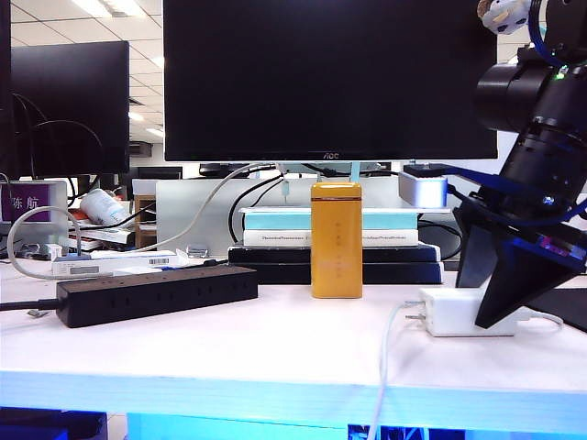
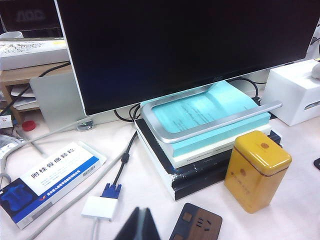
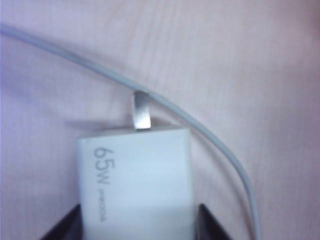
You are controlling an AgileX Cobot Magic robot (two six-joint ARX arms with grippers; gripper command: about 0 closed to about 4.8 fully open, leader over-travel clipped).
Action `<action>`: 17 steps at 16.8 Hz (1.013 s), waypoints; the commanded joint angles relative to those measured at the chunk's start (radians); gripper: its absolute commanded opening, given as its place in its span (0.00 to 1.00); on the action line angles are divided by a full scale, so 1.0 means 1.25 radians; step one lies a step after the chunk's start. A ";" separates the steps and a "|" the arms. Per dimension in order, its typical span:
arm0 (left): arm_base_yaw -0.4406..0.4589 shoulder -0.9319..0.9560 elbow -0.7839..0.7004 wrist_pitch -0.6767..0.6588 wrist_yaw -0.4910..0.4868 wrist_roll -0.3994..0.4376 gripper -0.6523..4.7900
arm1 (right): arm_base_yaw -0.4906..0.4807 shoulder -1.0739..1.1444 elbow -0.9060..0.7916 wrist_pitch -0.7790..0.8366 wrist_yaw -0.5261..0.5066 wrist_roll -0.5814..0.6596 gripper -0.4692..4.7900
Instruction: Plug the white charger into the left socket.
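The charger [image 1: 451,312] lies flat at the table's [image 1: 275,339] four o'clock, prongs toward the strip [image 1: 156,295] at nine. Right gripper [image 3: 140,220] straddles it, grip unconfirmed; it may skew and slip. Left gripper [image 2: 140,227] hangs clenched, empty.

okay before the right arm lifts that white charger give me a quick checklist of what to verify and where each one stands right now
1. Right gripper straddles the white charger: ok, a finger on each side.
2. Firm grip on the charger: cannot tell, contact not visible.
3. Prongs exposed and pointing toward the black power strip: ok.
4. White cable clear of the prongs: not ok, it crosses one prong's tip.
5. Path to the strip: ok, the yellow tin stands behind it.
6. Left gripper out of the way: ok, shut, holding nothing, high up.
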 commanded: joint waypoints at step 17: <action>0.000 -0.002 0.004 0.013 0.003 0.003 0.11 | 0.000 -0.005 0.009 -0.111 0.169 0.161 0.52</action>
